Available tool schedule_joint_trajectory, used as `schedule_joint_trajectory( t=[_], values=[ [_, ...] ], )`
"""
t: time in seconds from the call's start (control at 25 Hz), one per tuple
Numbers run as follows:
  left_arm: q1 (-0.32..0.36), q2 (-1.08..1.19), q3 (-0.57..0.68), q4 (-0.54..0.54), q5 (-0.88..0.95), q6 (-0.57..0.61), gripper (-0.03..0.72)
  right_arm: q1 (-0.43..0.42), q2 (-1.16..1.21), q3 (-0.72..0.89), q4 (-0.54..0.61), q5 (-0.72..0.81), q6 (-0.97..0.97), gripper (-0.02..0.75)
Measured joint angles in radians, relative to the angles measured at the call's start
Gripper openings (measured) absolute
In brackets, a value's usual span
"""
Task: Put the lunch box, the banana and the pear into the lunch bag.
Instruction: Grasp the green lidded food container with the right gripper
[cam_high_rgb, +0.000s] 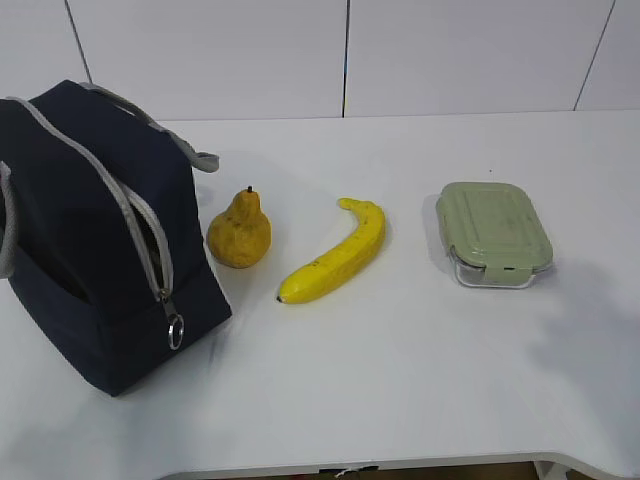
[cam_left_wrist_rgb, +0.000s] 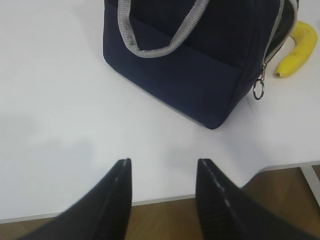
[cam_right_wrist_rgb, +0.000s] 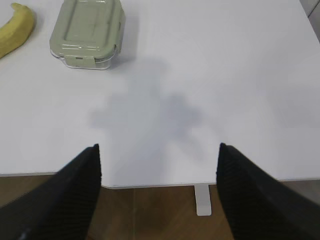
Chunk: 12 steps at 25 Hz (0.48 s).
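Observation:
The navy lunch bag (cam_high_rgb: 90, 240) stands at the table's left, its grey zipper (cam_high_rgb: 150, 240) parted along the top. To its right lie the speckled pear (cam_high_rgb: 239, 232), the yellow banana (cam_high_rgb: 338, 252) and the sage-lidded lunch box (cam_high_rgb: 493, 232), all in a row. Neither gripper shows in the exterior view. My left gripper (cam_left_wrist_rgb: 164, 162) hovers open and empty over the table's near edge, in front of the lunch bag (cam_left_wrist_rgb: 195, 55), with the banana (cam_left_wrist_rgb: 296, 49) beyond. My right gripper (cam_right_wrist_rgb: 158, 147) is wide open and empty at the near edge, the lunch box (cam_right_wrist_rgb: 88, 32) far ahead on the left.
The white table (cam_high_rgb: 400, 380) ends close in front of both grippers, with brown floor (cam_right_wrist_rgb: 150, 215) below. A white wall (cam_high_rgb: 350, 50) stands behind the table. The bag's grey handle (cam_left_wrist_rgb: 160, 30) hangs over its near side.

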Motion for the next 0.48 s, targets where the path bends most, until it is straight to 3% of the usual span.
schedule_joint_trajectory(
  t=[0.28,0.48],
  values=[
    [0.0,0.0,0.0,0.0,0.0,0.0,0.305,0.0,0.22,-0.122,0.015,-0.063,0.0,0.587],
    [0.0,0.0,0.0,0.0,0.0,0.0,0.305,0.0,0.359,-0.24,0.091,-0.086,-0.03,0.587]
  ],
)
